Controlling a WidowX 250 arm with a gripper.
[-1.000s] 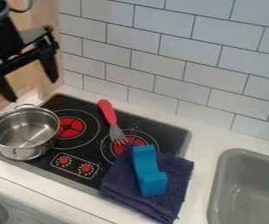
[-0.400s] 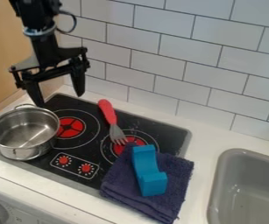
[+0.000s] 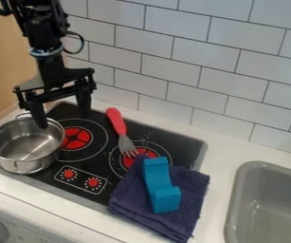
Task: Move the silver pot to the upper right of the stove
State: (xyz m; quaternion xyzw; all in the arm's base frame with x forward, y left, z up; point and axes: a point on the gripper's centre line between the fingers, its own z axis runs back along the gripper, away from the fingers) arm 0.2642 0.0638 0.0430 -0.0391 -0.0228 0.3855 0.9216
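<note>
Pot (image 3: pixel 22 164) of silver metal at the left side of the stove (image 3: pixel 168 135), upright, open at the top, with nothing visible inside. It looks light and stiff, not fragile, but its polished side is likely slippery, and a weak hold could let it swing or tip. The best grip is probably over the rim (image 3: pixel 62 137), one finger inside and one outside, set well down so the thin wall cannot twist. The small loop handles, one at the far side (image 3: pixel 26 114) and one at the near side, seem a poorer choice for lifting it level.

The pincer (image 3: pixel 63 119) hangs with its fingers spread apart, nothing between them, one tip over the pot's far right part; whether that tip touches metal, I cannot tell. Lining up on the rim and lowering looks like the step in hand.

Just right of the pot is the left burner (image 3: pixel 77 137). Beyond, a fork with a red handle (image 3: pixel 116 122) lies slanting, its tines at the right burner (image 3: pixel 149 153), where they could tilt the pot when it is set down. A dark blue towel (image 3: pixel 194 191), carrying a blue block (image 3: pixel 162 192), overlaps the stove and the white table (image 3: pixel 218 154).
</note>
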